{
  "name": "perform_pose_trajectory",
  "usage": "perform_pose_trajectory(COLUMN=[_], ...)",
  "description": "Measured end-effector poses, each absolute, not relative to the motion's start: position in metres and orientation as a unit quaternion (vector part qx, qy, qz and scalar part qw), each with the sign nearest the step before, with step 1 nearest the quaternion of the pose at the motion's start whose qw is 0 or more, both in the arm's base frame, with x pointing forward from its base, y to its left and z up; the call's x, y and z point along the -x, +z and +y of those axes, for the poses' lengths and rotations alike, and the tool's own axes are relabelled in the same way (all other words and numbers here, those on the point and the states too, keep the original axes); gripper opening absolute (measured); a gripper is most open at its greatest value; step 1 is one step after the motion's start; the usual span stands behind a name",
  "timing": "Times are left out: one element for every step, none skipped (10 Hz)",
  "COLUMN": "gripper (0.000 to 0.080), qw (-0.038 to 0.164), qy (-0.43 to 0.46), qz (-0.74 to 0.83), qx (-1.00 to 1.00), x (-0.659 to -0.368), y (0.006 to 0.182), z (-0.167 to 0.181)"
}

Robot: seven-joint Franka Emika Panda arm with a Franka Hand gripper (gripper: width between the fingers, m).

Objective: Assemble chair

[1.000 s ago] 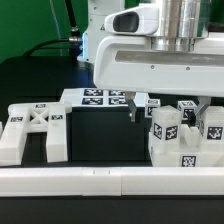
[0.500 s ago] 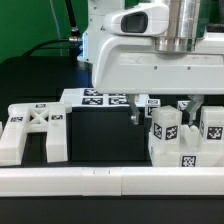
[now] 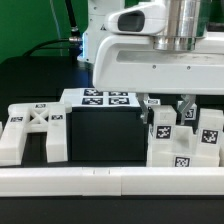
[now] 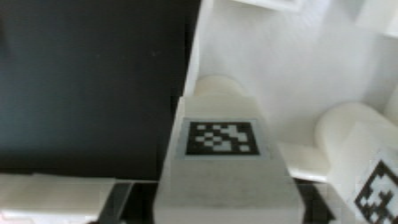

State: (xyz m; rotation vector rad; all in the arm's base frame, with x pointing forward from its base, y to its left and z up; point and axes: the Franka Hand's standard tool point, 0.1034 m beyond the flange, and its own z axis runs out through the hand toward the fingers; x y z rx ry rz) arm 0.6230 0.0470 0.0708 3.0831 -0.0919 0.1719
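The chair lies in loose white tagged parts. An upright white post [image 3: 163, 122] stands in a cluster at the exterior view's right, and my gripper [image 3: 167, 108] comes down over it with a finger on each side. In the wrist view the same post [image 4: 222, 140], with a tag on its face, fills the space between my dark fingers [image 4: 135, 205]; the gripper [image 4: 217, 205] looks shut on it. Beside it stand more white blocks [image 3: 207, 135], one low in front [image 3: 180, 157]. The X-braced frame [image 3: 35, 125] lies at the exterior view's left.
The marker board [image 3: 100, 98] lies flat behind the dark table middle. A long plain white rail [image 3: 100, 181] runs along the front edge. The arm's white body [image 3: 150, 60] hangs over the right half. Another white piece [image 4: 347, 140] stands close beside the post.
The fingers have closed in from wide apart onto the post; the finger on the exterior view's left moved right to its side. The post has shifted slightly.
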Motion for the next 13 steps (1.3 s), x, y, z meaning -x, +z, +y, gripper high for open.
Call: perform_pose_trajectory(gripper=[0.0292, 0.0292, 0.0292, 0.0292, 0.0292, 0.0292, 0.0292, 0.0292, 0.0292, 0.0292, 0.0366, 0.0366, 0.0548], qw=[0.025, 0.023, 0.02, 0.02, 0.021, 0.022, 0.023, 0.024, 0.026, 0.026, 0.024, 0.022, 0.023], qy=[0.057, 0.057, 0.059, 0.06, 0.061, 0.063, 0.064, 0.064, 0.062, 0.062, 0.061, 0.061, 0.061], qz=[-0.067, -0.107, -0.154, -0.194, -0.223, -0.267, -0.305, -0.325, -0.366, -0.378, -0.394, -0.402, -0.398], qx=[-0.996, -0.992, -0.986, -0.979, -0.973, -0.961, -0.95, -0.943, -0.928, -0.923, -0.917, -0.913, -0.915], x=[-0.623, -0.623, -0.623, -0.623, -0.622, -0.622, -0.621, -0.62, -0.616, -0.615, -0.614, -0.614, -0.614], y=[0.071, 0.071, 0.071, 0.072, 0.072, 0.072, 0.072, 0.072, 0.07, 0.07, 0.07, 0.069, 0.069], z=[0.046, 0.045, 0.045, 0.043, 0.039, 0.034, 0.029, 0.027, 0.022, 0.021, 0.021, 0.022, 0.022])
